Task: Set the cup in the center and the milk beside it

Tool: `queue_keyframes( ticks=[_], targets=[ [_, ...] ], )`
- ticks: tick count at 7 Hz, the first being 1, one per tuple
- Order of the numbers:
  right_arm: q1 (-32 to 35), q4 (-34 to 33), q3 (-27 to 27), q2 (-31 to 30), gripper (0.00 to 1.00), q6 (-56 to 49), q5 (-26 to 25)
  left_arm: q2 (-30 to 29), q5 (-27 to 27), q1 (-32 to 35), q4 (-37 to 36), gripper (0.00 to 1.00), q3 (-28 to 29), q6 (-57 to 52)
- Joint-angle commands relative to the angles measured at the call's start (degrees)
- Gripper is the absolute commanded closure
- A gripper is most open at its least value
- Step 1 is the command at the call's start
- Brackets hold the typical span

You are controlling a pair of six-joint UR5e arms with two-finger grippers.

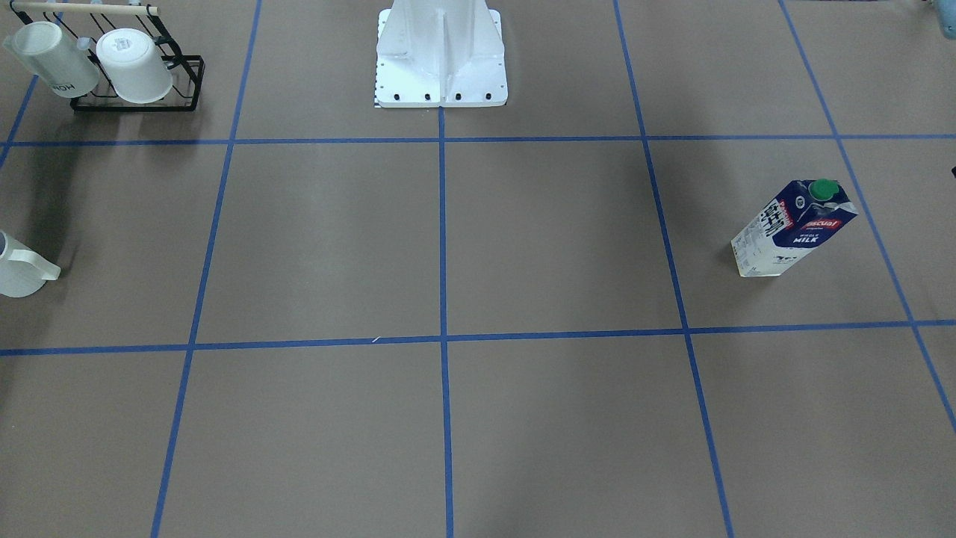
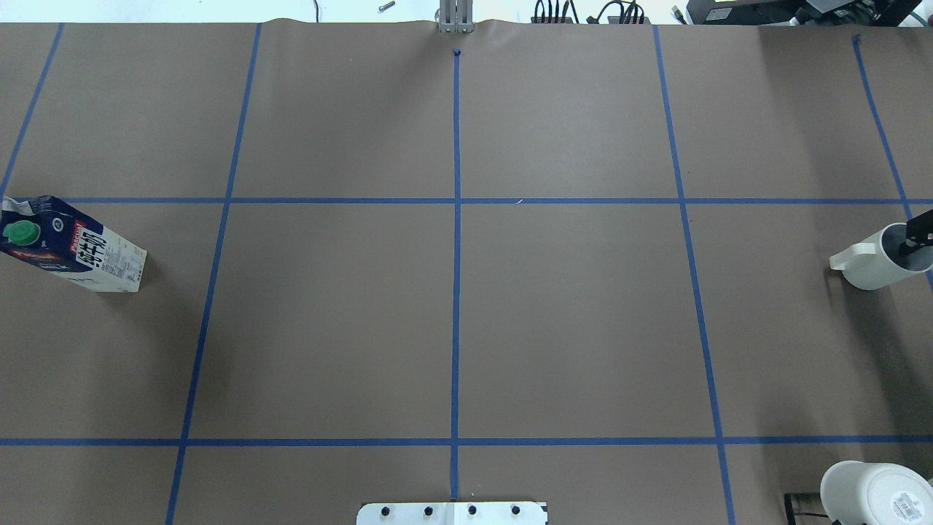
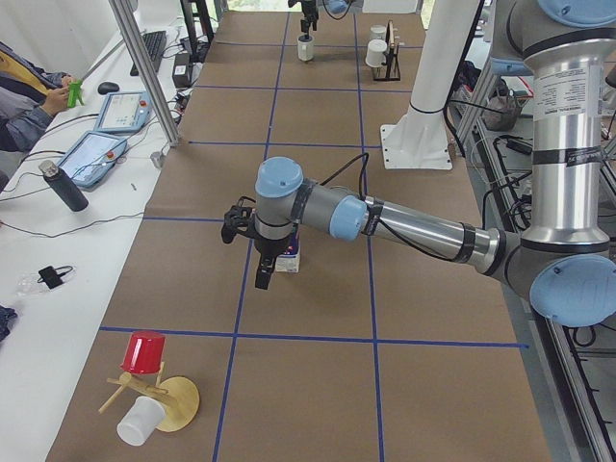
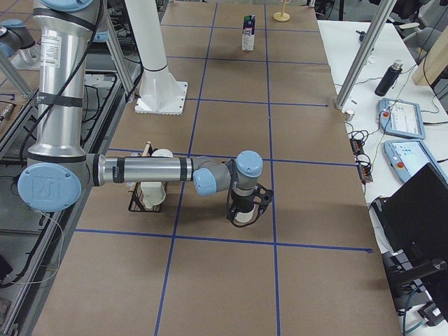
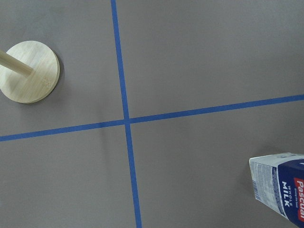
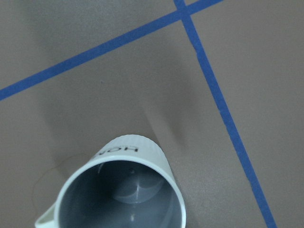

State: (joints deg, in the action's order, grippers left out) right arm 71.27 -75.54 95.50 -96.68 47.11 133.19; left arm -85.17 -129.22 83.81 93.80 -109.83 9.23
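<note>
The milk (image 1: 792,228) stands upright at the table's left end; it also shows in the overhead view (image 2: 73,244) and the left wrist view (image 5: 285,187). The cup (image 2: 871,259) stands upright at the right end, and shows at the front view's edge (image 1: 15,265) and in the right wrist view (image 6: 123,194). The center (image 2: 456,200) is bare. My left gripper (image 3: 245,258) hovers beside the milk; it is open. My right gripper (image 4: 246,206) hangs over the cup, one dark finger (image 2: 920,235) at its rim; the gripper is open.
A black rack (image 1: 134,75) with two white mugs stands near the robot base (image 1: 441,60) on the right arm's side. A wooden stand (image 3: 154,385) with a red and a white cup sits past the milk. Operators' desks line the far side.
</note>
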Motion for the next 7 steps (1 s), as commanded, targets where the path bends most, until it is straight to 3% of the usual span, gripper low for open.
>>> queue_keyframes(
  ticks=[1, 2, 3, 4, 5, 7],
  targets=[
    [-1.04, 1.18, -1.27, 0.26, 0.00, 1.23, -0.65, -0.43, -0.07, -0.13, 0.07, 0.02, 0.32, 2.26],
    [-1.21, 1.19, -1.45, 0.35, 0.00, 1.93, -0.74, -0.43, -0.16, -0.14, 0.07, 0.02, -0.12, 2.80],
    [-1.30, 1.27, -1.71, 0.44, 0.29, 2.28, -0.74, -0.43, -0.16, -0.22, 0.07, 0.02, 0.05, 2.81],
    [-1.39, 1.19, -1.80, 0.44, 0.92, 2.98, -0.74, -0.43, -0.16, -0.14, 0.07, 0.03, -0.03, 2.81],
    [-1.48, 1.27, -1.89, 0.61, 1.00, 2.99, -0.57, -0.52, -0.16, -0.22, 0.24, 0.03, 0.05, 2.46],
    [-1.57, 1.36, -1.37, 2.36, 1.00, 2.55, -0.56, -0.43, -0.16, -0.31, 1.38, 0.03, 0.23, 2.37]
  ],
)
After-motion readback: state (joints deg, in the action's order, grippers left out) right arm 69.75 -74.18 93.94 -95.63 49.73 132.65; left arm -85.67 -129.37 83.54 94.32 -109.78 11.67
